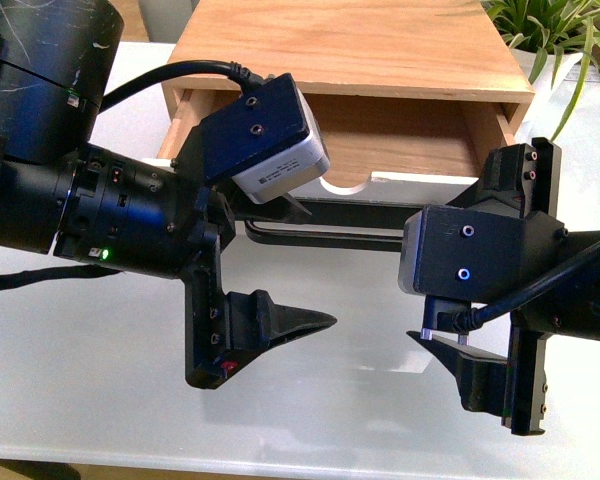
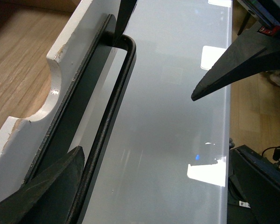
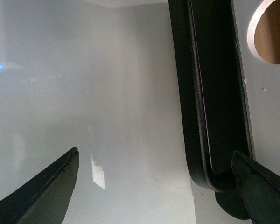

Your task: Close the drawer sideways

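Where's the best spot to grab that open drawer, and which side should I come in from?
Take the long black bar handle on the white front of the drawer, near its ends, coming from in front. The bar stands off the front, leaving a gap for one finger behind it. The left pincer and right pincer are open, one at each end.

one drawer (image 1: 400, 140), one bar handle (image 1: 330, 237), one wooden cabinet (image 1: 350, 45), one plant (image 1: 555, 35), one table (image 1: 80, 400); two hands: left hand (image 2: 136, 123), right hand (image 3: 155, 154).
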You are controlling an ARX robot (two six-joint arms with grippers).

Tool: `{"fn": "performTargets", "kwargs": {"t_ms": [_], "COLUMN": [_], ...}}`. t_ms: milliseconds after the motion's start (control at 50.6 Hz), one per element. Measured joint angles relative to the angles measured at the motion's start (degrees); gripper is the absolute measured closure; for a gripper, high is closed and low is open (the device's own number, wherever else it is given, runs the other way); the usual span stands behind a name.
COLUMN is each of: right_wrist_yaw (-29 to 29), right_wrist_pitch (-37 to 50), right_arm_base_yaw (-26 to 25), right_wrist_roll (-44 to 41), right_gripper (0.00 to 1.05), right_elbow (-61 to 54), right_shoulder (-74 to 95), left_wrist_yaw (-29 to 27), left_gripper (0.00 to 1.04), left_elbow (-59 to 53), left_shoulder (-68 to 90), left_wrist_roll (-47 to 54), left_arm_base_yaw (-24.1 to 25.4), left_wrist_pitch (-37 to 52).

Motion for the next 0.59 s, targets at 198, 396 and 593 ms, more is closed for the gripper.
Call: {"fn": "performTargets", "kwargs": {"t_ms": [198, 396, 593], "right_wrist_yaw": [0.04, 0.28, 0.66], "right_wrist_pitch": [0.00, 0.00, 0.00], "right_arm_base_yaw": [0.39, 0.57, 0.74], "right_wrist_roll": [0.00, -0.02, -0.02], "right_gripper": [0.09, 0.09, 0.09], "right_elbow": [1.38, 2.43, 3.61], "right_shoulder": [1.55, 3.13, 4.61], "left_wrist_yaw": [-0.85, -2.49, -3.23], "left_gripper": [0.09, 0.09, 0.09], "left_elbow": [1.38, 2.62, 3.37], "left_shoulder": [1.73, 3.41, 4.55], "left_wrist_roll": [-0.28, -0.61, -1.09], "left_arm_base_yaw": [-0.02, -0.02, -0.28], "left_wrist_pitch": [-0.22, -0.37, -0.46]}}
